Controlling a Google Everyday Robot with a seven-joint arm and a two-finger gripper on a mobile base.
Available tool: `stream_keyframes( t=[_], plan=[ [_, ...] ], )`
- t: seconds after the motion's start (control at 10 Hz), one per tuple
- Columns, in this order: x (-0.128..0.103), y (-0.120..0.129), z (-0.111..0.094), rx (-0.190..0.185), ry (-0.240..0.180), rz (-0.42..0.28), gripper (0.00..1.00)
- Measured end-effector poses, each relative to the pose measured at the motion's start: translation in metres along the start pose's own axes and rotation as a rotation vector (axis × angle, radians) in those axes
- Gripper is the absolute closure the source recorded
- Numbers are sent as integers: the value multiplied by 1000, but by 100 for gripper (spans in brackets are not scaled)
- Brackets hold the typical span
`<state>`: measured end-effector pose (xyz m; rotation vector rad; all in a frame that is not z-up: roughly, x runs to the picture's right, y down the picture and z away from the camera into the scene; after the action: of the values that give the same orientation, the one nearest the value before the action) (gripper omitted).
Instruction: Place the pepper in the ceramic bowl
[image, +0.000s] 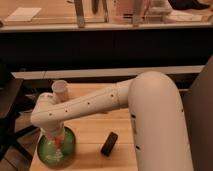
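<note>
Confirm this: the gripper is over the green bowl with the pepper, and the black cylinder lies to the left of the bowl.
One thing is wrong. In the camera view the black cylinder lies to the right of the ceramic bowl, not left. The rest holds: the gripper is over the bowl with the pepper.
</note>
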<state>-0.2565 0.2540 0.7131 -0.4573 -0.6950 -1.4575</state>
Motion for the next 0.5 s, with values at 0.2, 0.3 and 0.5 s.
stream_keyframes(
  t=[0.2,0.3,0.5],
  plan=[
    [-18,-6,16,51,-63,4,100],
    [-29,-8,26,73,-99,6,100],
    [-40,-11,40,94,-146,11,98]
  ],
)
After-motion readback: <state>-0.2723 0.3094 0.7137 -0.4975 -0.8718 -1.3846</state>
